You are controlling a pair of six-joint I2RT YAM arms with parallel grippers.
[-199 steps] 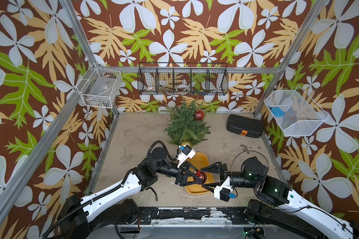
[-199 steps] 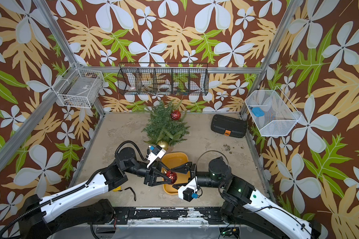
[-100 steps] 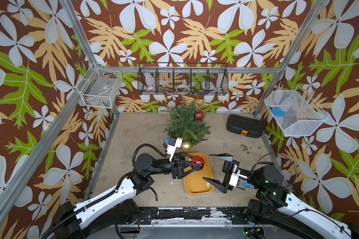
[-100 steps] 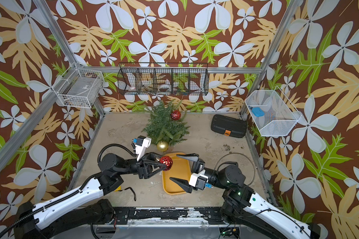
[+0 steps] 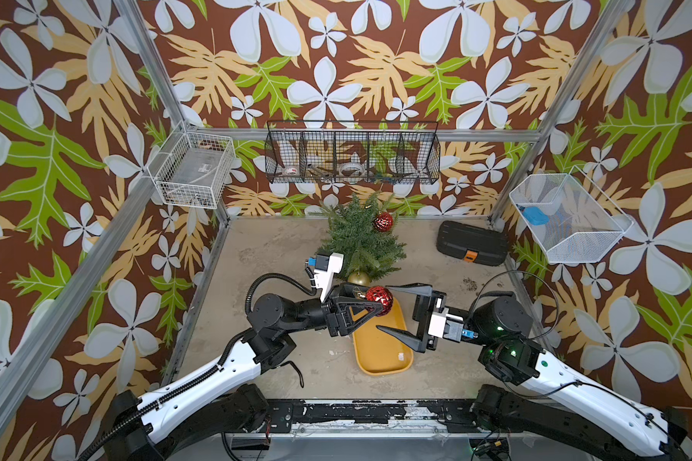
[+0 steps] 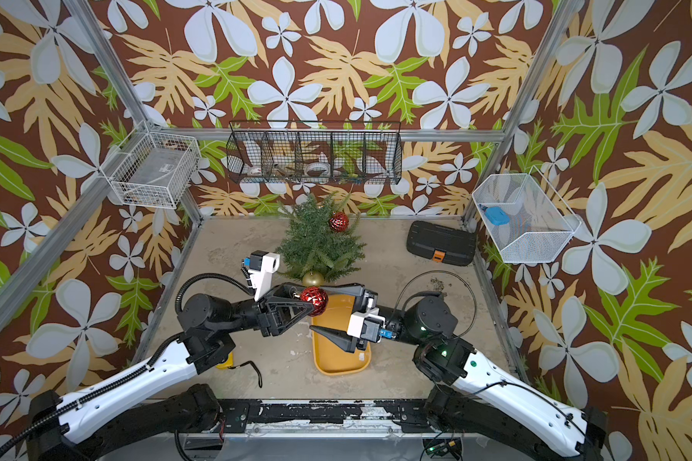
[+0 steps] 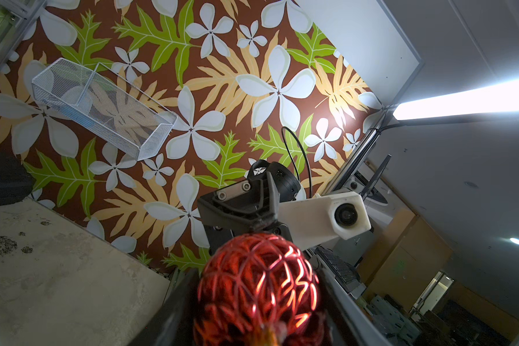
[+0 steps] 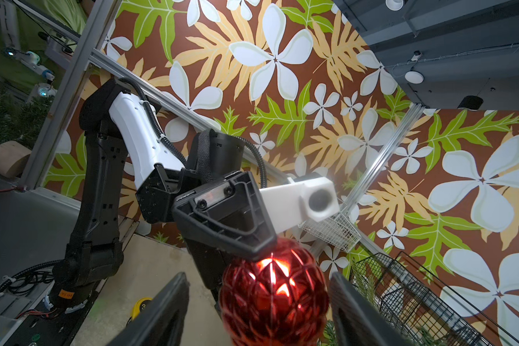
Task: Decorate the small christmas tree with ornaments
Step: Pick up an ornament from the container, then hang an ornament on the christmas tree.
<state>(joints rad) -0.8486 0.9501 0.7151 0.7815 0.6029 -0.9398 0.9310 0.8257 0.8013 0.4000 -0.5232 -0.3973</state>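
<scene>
The small christmas tree (image 5: 360, 239) stands at the back of the table. One red ornament (image 5: 383, 222) hangs near its top, and a gold ornament (image 5: 358, 278) sits at its foot. My left gripper (image 5: 379, 300) is shut on a second faceted red ornament (image 5: 379, 295), held in the air above the far end of the yellow tray (image 5: 380, 351). Opposite it, my right gripper (image 5: 383, 307) is open, its fingers either side of that ornament (image 8: 274, 296) with a gap on each side. In the left wrist view the ornament (image 7: 258, 287) fills the jaws.
A black case (image 5: 472, 243) lies at the back right. White wire baskets (image 5: 192, 169) (image 5: 568, 219) hang on the side walls and a black wire rack (image 5: 352, 153) on the back wall. A yellow tape measure (image 6: 224, 359) lies under my left arm.
My left gripper raised the red ornament higher, towards the tree. My right gripper let go, backed off with its jaws wide, then came forward again around the ornament with its jaws narrower.
</scene>
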